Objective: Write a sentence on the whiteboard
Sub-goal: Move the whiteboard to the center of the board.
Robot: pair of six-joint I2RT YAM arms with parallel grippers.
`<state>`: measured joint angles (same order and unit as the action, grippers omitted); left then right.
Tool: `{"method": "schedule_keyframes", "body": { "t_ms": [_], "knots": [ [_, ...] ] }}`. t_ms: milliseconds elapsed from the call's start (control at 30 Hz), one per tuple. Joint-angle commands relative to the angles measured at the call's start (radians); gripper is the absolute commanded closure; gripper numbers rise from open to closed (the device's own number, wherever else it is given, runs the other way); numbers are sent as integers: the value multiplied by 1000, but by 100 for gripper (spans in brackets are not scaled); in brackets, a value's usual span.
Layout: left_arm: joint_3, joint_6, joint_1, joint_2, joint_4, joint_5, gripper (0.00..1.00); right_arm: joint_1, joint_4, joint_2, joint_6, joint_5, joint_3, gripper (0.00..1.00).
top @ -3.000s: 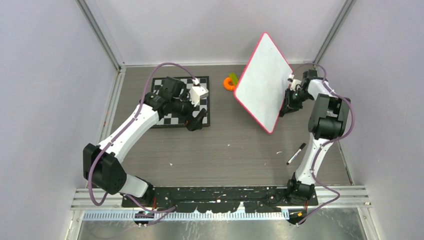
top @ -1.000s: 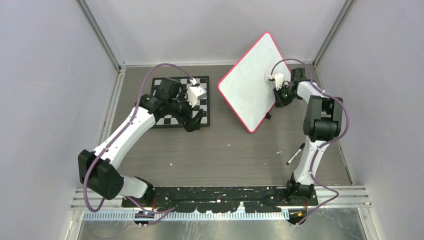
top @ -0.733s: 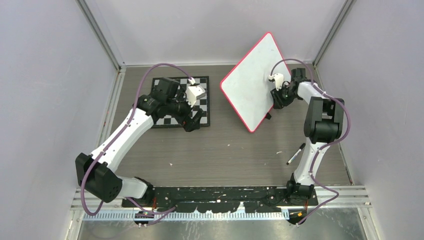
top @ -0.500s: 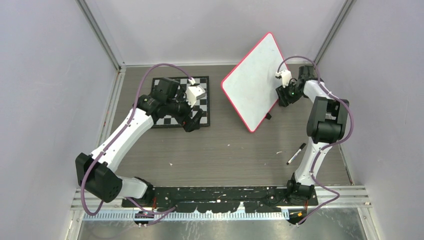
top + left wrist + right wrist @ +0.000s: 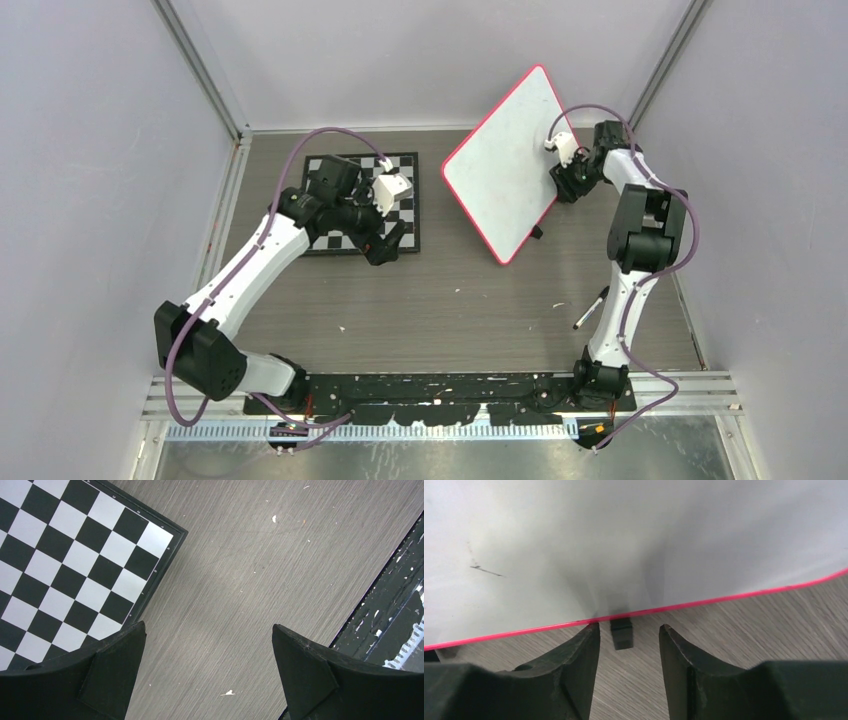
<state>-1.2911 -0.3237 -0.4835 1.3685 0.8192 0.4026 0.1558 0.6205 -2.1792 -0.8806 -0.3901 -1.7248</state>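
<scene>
The whiteboard [image 5: 505,160], white with a pink-red frame, stands propped at a slant at the back right of the table. No sentence shows on it; its face [image 5: 624,540] carries only a short dark streak [image 5: 485,570]. My right gripper [image 5: 562,185] is half open and closing just off the board's right edge. A small black clip [image 5: 621,632] under the pink frame sits between the fingertips of the right gripper [image 5: 629,627] without touching them. Above the near right corner of the checkerboard, my left gripper [image 5: 390,240] hangs wide open, and the left gripper [image 5: 208,626] holds nothing.
A black-and-white checkerboard [image 5: 365,200] lies at the back left. A black marker [image 5: 592,307] lies on the wood-grain table beside the right arm. Grey walls close in three sides. The black rail [image 5: 395,615] runs along the near edge.
The right gripper swung the whiteboard leftward, then opened, let go of its edge and moved toward the back, and is now closing again. The board stayed standing. The left arm barely shifted.
</scene>
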Motion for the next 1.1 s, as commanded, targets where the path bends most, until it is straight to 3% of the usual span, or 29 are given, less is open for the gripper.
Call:
{"method": "schedule_keyframes", "body": {
  "t_ms": [0,233,400,667,1067],
  "knots": [
    [-43,-15,-3,8,3,-2,0,-26,66,-13,-79,-29,-31,51],
    [-35,-9,-3,6,-8,-4,0,-44,38,9,-53,-40,33,77],
    [-31,47,-3,-2,-30,-8,0,-76,-109,121,81,6,219,99],
    [-29,89,-3,-21,-66,11,0,-155,-229,312,332,181,491,100],
    [-8,122,0,-42,-101,10,0,-248,-262,475,382,257,714,100]
  ]
}}
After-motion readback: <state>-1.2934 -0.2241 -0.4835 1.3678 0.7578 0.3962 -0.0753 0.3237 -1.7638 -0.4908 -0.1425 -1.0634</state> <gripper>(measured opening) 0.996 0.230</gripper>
